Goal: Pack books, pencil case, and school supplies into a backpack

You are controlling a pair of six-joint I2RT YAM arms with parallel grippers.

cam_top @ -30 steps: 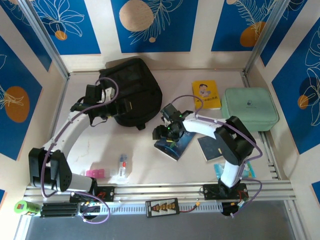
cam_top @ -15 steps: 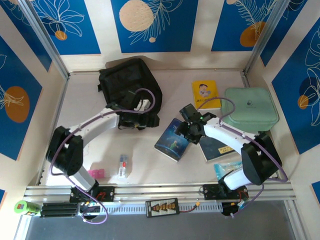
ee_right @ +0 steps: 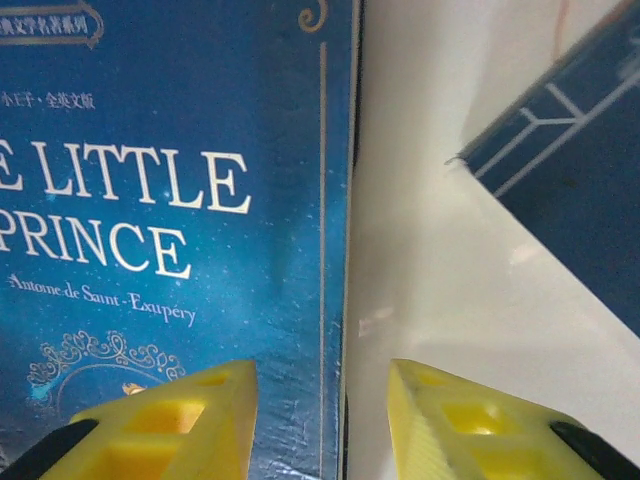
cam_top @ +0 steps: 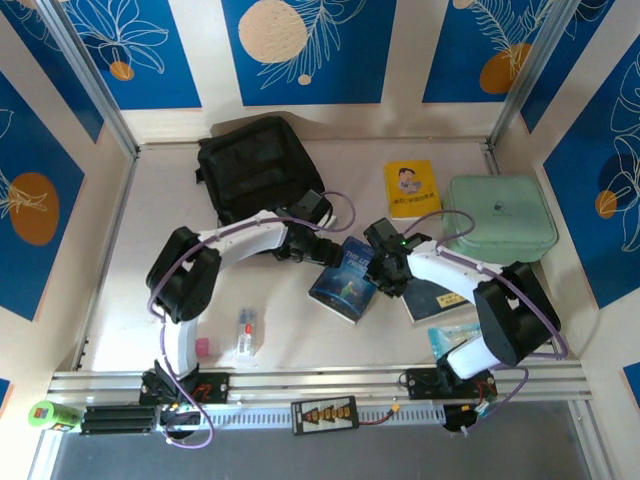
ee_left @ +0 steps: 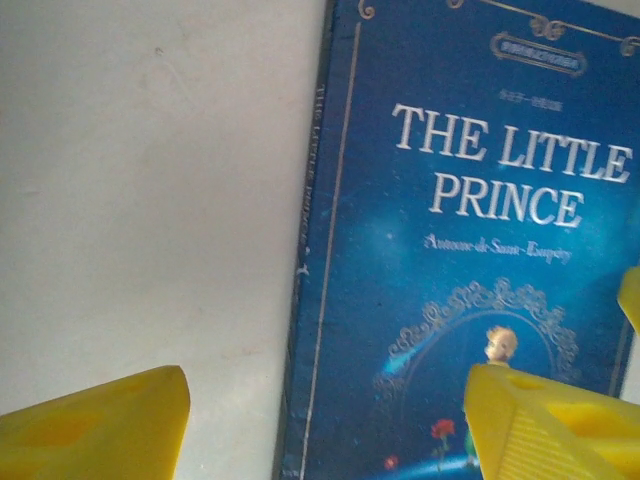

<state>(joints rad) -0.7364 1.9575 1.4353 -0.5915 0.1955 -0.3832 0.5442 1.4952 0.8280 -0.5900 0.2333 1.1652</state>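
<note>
Both left tool [ee_left: 330, 430] and right tool [ee_right: 320, 420] spread apart, astride opposite edges of dark blue book [ee_left: 450, 200], cover cropped.

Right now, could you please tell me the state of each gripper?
Left gripper: open, astride the blue book at its spine, holding nothing.
Right gripper: open, astride that book's opposite edge, holding nothing.

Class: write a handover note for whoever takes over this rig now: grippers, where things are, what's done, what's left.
Left gripper: open, astride the spine edge of the dark blue glossy paperback, flat on the table.
Right gripper: open, astride its opposite edge.
Yellow paperback, dark line-patterned paperback and mint-green rounded case lie on the table; black fabric backpack sits back left.
Done: no book packed.
Left: all the packing.
</note>
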